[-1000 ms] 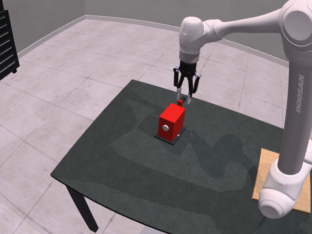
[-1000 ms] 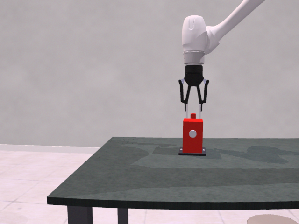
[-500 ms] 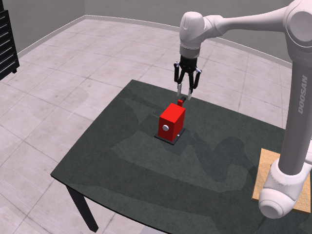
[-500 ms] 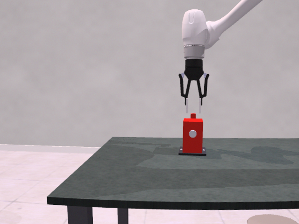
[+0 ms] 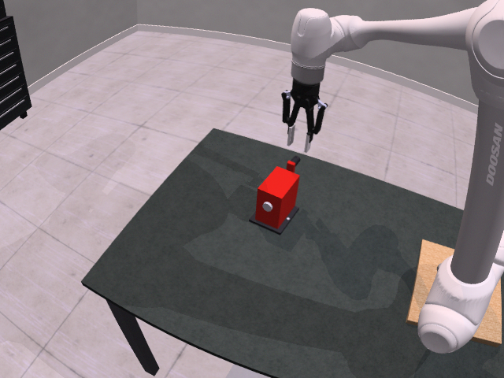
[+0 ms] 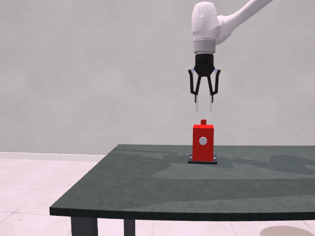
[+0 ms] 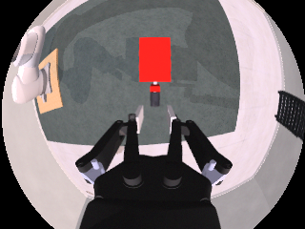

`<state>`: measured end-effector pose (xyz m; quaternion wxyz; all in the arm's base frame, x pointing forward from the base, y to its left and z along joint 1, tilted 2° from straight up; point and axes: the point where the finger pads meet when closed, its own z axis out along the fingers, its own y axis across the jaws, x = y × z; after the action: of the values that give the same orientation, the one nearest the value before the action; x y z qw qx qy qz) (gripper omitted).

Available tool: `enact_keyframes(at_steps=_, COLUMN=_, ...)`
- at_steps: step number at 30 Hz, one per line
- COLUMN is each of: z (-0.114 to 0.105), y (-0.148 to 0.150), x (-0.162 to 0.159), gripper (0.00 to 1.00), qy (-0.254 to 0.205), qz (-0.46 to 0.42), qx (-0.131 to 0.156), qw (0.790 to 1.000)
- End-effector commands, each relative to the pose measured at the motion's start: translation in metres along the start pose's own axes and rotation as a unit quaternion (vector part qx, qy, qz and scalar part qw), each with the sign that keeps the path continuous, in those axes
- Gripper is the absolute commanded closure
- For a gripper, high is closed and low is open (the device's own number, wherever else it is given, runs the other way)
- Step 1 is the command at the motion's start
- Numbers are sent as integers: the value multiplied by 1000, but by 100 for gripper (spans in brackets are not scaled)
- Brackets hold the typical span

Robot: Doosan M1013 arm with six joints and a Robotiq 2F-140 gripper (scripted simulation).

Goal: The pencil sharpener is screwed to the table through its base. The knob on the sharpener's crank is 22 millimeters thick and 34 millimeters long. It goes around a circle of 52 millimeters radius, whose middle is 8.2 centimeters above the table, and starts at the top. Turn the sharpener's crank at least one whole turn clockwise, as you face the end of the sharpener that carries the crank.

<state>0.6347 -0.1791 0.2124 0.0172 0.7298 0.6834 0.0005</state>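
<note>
A red pencil sharpener (image 5: 276, 196) stands on a dark base plate in the middle of the dark table; it also shows in the exterior view (image 6: 203, 143) and in the wrist view (image 7: 155, 59). Its crank knob (image 5: 293, 161) stands at the top of its circle, behind the box, seen as a small red stub (image 6: 203, 122) and in the wrist view (image 7: 154, 94). My gripper (image 5: 298, 142) (image 6: 203, 107) hangs straight above the knob, fingers pointing down, partly open and empty. A clear gap lies between the fingertips and the knob.
The arm's base stands on a wooden plate (image 5: 453, 293) at the table's right edge. A black drawer cabinet (image 5: 11, 64) stands on the floor at the far left. The table's front edge (image 6: 177, 214) runs along the bottom.
</note>
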Motion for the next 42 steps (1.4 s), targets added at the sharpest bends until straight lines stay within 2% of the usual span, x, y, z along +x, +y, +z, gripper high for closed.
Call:
enact_keyframes(at_steps=1, z=-5, y=0, x=0, gripper=68, qy=0, qz=0, qx=0, qw=1000)
enact_keyframes(at_steps=9, z=-8, y=0, x=0, gripper=68, qy=0, qz=0, qx=0, qw=1000)
enact_keyframes(at_steps=10, z=-8, y=0, x=0, gripper=100, qy=0, qz=0, qx=0, qw=1000)
enact_keyframes(at_steps=42, z=-8, y=0, x=0, gripper=100, qy=0, qz=0, qx=0, qw=1000)
